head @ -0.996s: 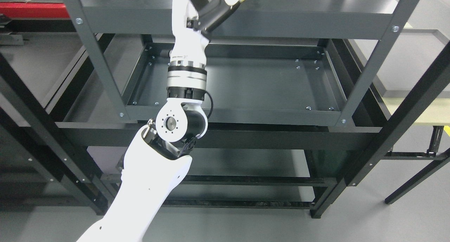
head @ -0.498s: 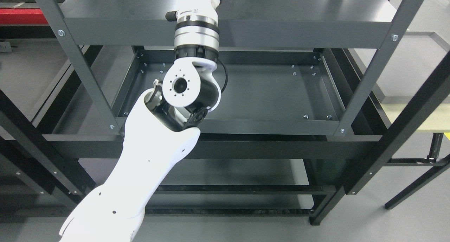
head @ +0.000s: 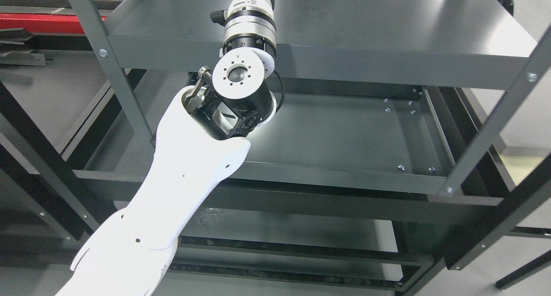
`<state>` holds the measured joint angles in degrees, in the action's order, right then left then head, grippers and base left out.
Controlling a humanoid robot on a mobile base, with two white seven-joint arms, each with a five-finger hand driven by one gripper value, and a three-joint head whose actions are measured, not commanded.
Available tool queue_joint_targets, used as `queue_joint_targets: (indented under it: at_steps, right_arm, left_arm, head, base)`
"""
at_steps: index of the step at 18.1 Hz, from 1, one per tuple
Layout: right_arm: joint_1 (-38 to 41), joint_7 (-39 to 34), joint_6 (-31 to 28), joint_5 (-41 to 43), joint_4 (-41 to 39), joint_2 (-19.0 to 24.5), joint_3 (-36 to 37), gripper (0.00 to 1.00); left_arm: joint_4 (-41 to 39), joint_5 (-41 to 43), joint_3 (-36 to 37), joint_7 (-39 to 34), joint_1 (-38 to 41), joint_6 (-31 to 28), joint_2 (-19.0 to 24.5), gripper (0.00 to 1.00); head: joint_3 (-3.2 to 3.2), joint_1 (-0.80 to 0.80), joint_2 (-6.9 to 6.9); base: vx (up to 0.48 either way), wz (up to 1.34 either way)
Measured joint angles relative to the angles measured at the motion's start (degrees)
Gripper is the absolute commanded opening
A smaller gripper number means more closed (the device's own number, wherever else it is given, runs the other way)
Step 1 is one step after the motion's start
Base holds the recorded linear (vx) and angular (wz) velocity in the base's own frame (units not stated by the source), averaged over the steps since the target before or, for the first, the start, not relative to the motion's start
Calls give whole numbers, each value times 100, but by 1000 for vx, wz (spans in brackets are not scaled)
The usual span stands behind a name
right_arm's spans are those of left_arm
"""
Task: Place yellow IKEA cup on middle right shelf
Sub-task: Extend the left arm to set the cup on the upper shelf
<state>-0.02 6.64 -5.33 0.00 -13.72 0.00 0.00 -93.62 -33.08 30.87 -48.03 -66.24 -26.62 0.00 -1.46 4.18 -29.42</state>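
The left arm (head: 172,192), a smooth white shell, is rising from the lower left corner, bending at a round black-and-white elbow joint (head: 239,76), then a ribbed silver cuff (head: 249,27) is running off the top edge. Its hand is lying out of view, so its grip cannot be told; the yellow cup is not showing. Behind, the dark grey metal shelf unit (head: 344,132) is presenting flat, bolted trays.
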Motion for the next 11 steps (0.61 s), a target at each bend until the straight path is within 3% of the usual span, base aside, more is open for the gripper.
queue_joint_targets:
  at_steps: [7,11]
  right_arm:
    - [2,0,0,0,0,0,0,99]
    - [2,0,0,0,0,0,0,99]
  left_arm:
    - [251,-339,307,-10,-67,-40,0,3]
    - [337,-470,503,0,-74,-43,0,19]
  head:
    - [0,0,0]
    - [0,0,0]
  base:
    - [35,38]
    - [0,0]
